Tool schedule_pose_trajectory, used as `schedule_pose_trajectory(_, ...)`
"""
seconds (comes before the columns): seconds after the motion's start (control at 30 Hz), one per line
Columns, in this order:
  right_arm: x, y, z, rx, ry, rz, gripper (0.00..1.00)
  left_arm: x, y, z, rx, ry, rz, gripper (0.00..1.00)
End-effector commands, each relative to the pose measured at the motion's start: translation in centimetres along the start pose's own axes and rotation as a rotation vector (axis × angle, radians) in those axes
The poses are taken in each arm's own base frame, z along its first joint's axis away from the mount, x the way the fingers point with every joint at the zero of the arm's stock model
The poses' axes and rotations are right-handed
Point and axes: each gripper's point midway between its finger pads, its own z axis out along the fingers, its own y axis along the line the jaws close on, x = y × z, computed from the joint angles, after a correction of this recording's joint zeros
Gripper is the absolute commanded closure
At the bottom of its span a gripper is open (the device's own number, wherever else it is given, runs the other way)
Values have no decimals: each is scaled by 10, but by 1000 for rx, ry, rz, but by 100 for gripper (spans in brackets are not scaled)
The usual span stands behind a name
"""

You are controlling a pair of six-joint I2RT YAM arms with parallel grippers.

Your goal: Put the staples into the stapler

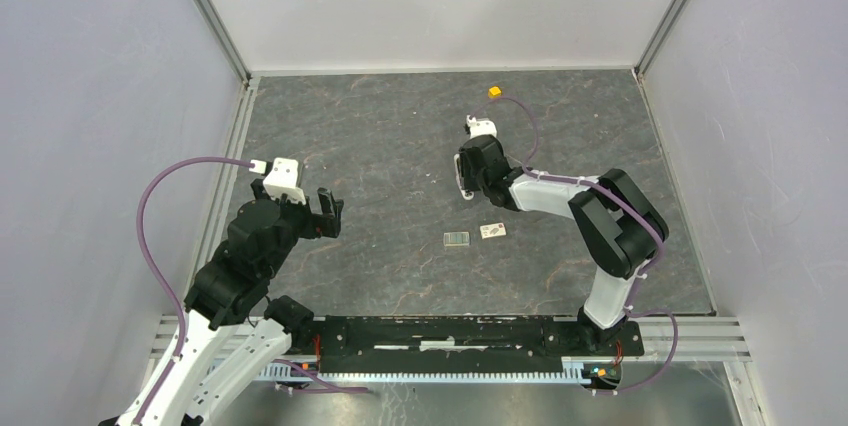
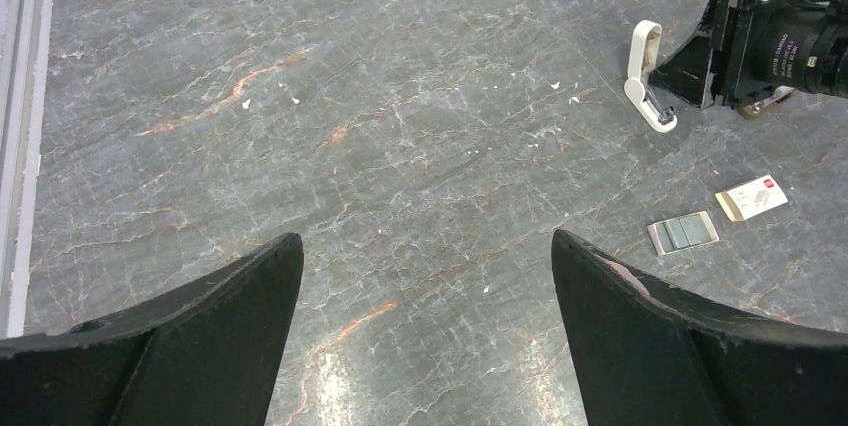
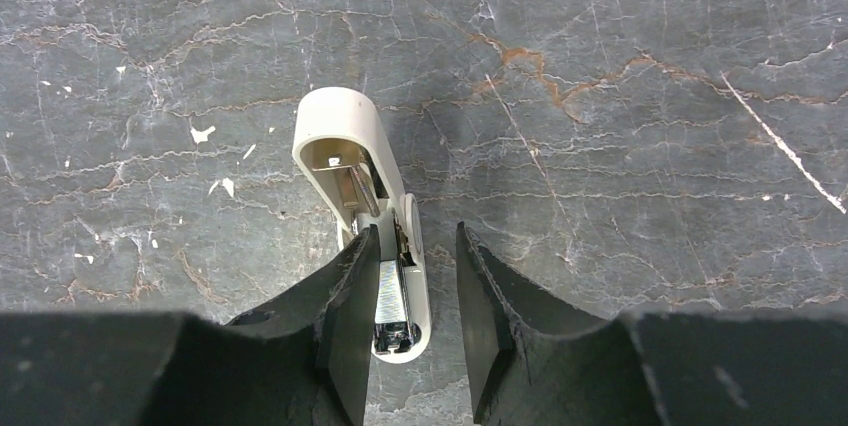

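The white mini stapler (image 1: 466, 178) lies opened out on the dark table; it also shows in the left wrist view (image 2: 648, 76). My right gripper (image 3: 415, 232) is open and straddles its near end, the left finger against it and a gap on the right. In the right wrist view the stapler (image 3: 345, 141) shows a silvery strip in its metal channel. The staples (image 1: 456, 239), a flat grey block with a pale rim, lie on the table nearer the arms, also in the left wrist view (image 2: 683, 233). My left gripper (image 1: 325, 214) is wide open and empty (image 2: 426, 236) above bare table.
A pale card (image 1: 492, 231) with dark marks lies just right of the staples, also in the left wrist view (image 2: 752, 198). A small orange piece (image 1: 494, 92) sits at the back. Metal rails and white walls bound the table (image 1: 360, 136).
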Motion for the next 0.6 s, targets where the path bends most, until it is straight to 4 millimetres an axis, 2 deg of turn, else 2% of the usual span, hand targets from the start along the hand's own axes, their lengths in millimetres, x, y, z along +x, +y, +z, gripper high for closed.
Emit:
schedule_pose_trajectory(0.0, 1, 0, 3, -11, -17, 13, 60, -8, 3, 0, -10, -30, 32, 0)
schedule_pose_trajectory(0.4, 10, 1, -7, -36, 2, 32, 62, -8, 2, 0, -8, -30, 32, 0)
schedule_pose_trajectory(0.57, 2, 3, -12, -52, -19, 41, 63, -8, 2, 0, -9, -31, 31, 0)
